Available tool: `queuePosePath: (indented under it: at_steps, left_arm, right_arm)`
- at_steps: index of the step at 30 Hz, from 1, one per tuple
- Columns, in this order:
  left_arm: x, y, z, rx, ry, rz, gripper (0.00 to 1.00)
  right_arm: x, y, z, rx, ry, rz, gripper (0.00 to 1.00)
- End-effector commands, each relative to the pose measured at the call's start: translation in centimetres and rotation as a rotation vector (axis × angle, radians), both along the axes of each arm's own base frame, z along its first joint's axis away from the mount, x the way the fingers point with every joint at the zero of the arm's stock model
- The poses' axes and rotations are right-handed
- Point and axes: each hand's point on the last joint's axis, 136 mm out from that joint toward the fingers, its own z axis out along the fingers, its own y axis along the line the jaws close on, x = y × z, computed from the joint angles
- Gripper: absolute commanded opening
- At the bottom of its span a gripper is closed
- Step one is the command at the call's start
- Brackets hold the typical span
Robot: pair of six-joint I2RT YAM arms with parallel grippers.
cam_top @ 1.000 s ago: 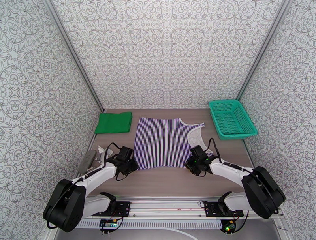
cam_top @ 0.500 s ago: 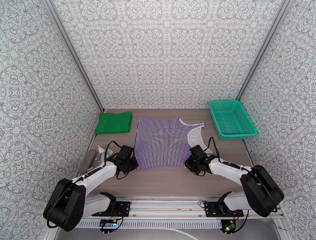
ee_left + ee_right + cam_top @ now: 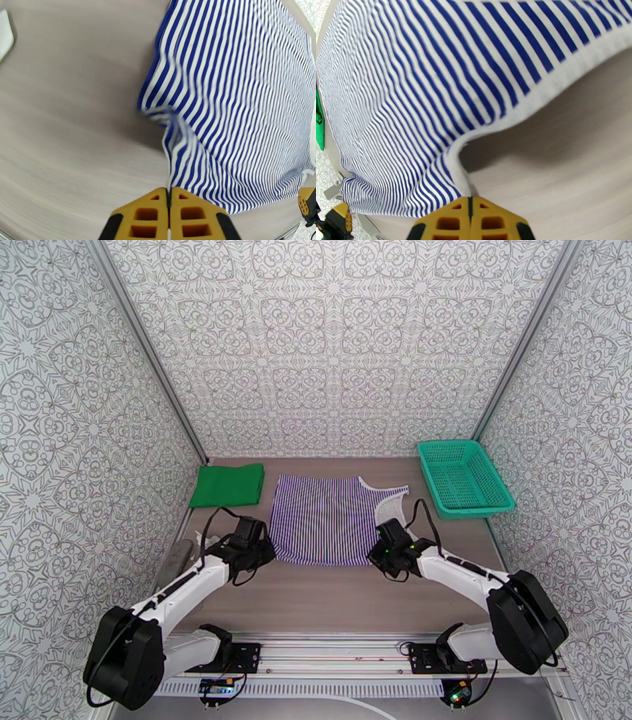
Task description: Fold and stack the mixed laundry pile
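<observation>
The shirt [image 3: 324, 516] is thin-striped purple and white, spread mostly flat mid-table, with its white collar trim [image 3: 389, 508] on the 3 o'clock side. Its far edge lies smooth. The two near corners, at 7 and 5 o'clock, stand raised off the table in small peaks, one pinched in the left gripper [image 3: 169, 193] and one in the right gripper [image 3: 470, 201]. The green cloth [image 3: 228, 485] is plain and bright, folded into a flat rectangle. It lies just beside the shirt at its 10 o'clock, not touching it.
</observation>
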Motion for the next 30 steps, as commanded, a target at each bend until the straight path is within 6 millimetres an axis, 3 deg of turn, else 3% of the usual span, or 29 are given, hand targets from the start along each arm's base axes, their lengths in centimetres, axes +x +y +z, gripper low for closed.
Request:
queuePosePath:
  at_steps: [1, 18, 30]
  left_arm:
    - [1.5, 0.5, 1.1, 0.025, -0.018, -0.013, 0.00]
    - [7.3, 0.4, 1.4, -0.013, -0.040, -0.008, 0.00]
    - [10.1, 0.4, 1.0, -0.028, -0.029, 0.004, 0.00]
  right_arm:
    - [1.0, -0.3, 0.9, -0.057, -0.019, 0.037, 0.00]
    - [6.4, 0.5, 2.1, -0.105, -0.013, 0.161, 0.00]
    - [9.7, 0.6, 1.6, -0.099, 0.029, 0.245, 0.00]
